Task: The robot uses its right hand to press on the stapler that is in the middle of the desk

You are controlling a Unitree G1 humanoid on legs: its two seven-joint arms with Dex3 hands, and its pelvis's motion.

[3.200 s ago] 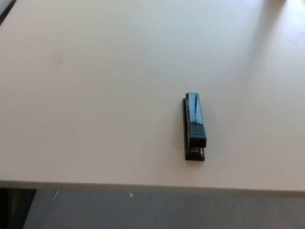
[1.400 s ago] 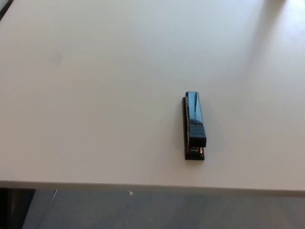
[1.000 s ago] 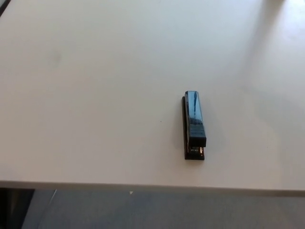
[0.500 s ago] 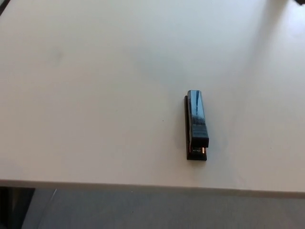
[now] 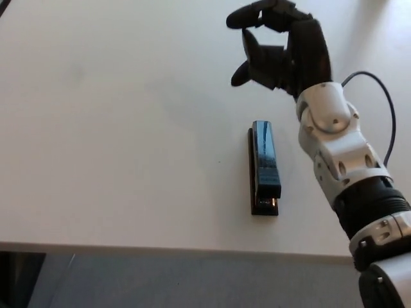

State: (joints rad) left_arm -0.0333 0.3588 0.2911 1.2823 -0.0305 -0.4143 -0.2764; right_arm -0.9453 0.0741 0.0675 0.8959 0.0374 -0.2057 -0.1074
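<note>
Head view: the right hand [image 5: 279,45], absent half a second ago, is now seen beyond the stapler [image 5: 264,168], fingers spread, holding nothing; the stapler lies untouched near the desk [image 5: 115,141] edge; pressing is judged imminent

Right hand [image 5: 280,48] raised, fingers spread, empty.

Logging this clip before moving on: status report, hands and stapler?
Right hand open, empty, beyond the stapler's far end, not touching. Left hand not in view. Stapler flat on desk, unpressed. Nothing in the way.
</note>
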